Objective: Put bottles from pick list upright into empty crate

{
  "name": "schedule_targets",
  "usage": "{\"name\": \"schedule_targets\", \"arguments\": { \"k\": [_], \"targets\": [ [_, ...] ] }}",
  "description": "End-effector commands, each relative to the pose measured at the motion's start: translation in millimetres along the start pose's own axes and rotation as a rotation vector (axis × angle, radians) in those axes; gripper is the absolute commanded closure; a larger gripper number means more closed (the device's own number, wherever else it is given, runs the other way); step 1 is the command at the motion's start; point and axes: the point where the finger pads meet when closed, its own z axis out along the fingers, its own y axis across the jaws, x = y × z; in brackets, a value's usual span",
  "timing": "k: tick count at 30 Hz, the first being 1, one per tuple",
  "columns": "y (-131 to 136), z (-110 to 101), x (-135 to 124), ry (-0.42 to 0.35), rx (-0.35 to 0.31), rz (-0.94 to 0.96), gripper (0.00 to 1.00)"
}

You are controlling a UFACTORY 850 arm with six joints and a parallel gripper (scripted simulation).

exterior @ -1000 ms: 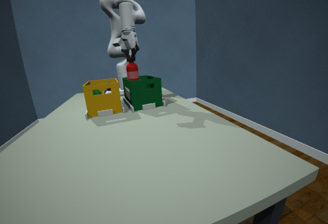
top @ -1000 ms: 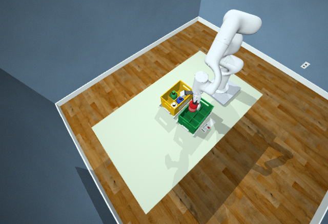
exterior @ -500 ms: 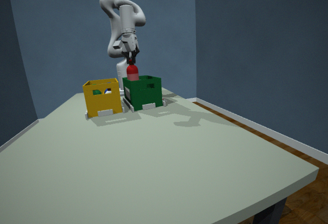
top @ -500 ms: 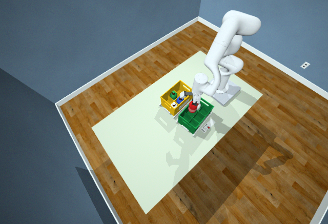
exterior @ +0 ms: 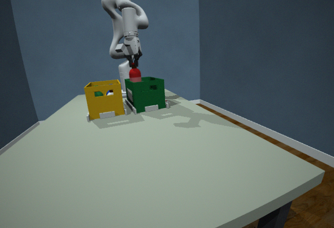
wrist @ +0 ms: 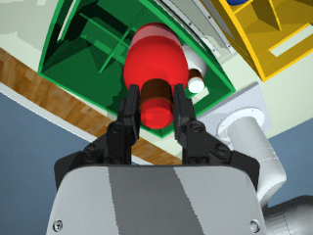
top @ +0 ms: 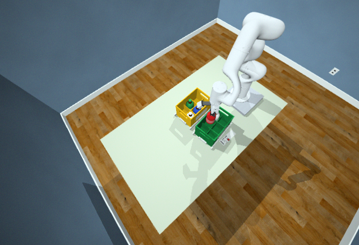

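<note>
A white bottle is already placed in the green crate. The red bottle, its neck gripped by the jaws, is partly lowered there; release remains. Remaining list items cannot be confirmed.
</note>
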Motion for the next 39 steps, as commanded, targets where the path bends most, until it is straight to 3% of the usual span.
{"name": "schedule_targets", "arguments": {
  "k": [1, 39],
  "targets": [
    [-1, 1, 1, 0.001, 0.002, 0.000, 1.00],
    [-1, 34, 1, 0.001, 0.002, 0.000, 1.00]
  ]
}}
